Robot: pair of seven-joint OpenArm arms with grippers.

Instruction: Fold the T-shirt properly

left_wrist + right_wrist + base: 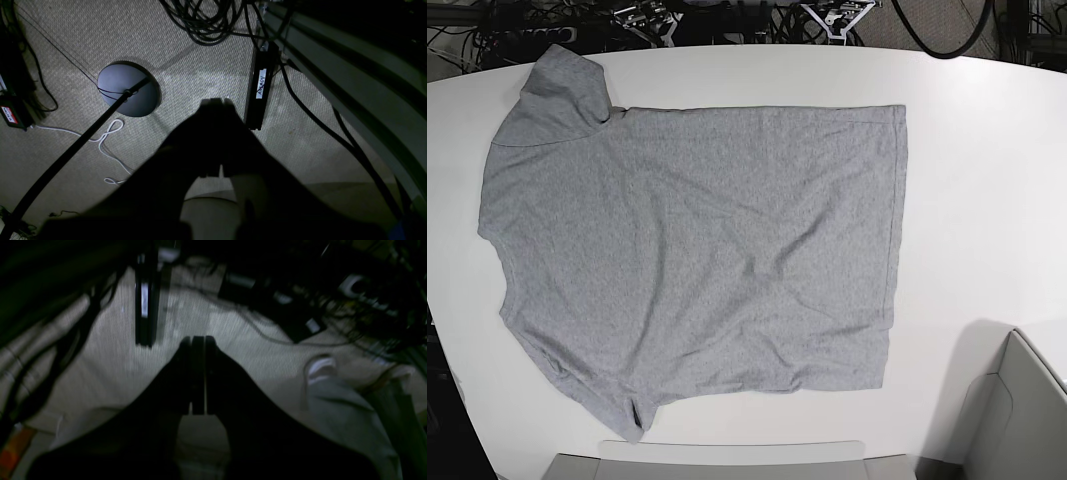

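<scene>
The heather-grey T-shirt (pixel 697 250) lies spread flat on the white table (pixel 987 150), plain side up. Its sleeves are at the far left (pixel 562 80) and near left (pixel 612 405), and its hem runs along the right. The ends of both arms show at the table's far edge in the base view. In the left wrist view my left gripper (pixel 215 101) is a dark silhouette over carpeted floor, with its jaws shut on nothing. My right gripper (pixel 198 338) also hangs over the floor, fingers pressed together and empty. The T-shirt is in neither wrist view.
A grey box (pixel 1017 410) stands at the table's near right corner, and a grey ledge (pixel 727 460) runs along the near edge. On the floor are a round black stand base (pixel 128 88), a labelled black bar (pixel 260 86) and coiled cables (pixel 206 23).
</scene>
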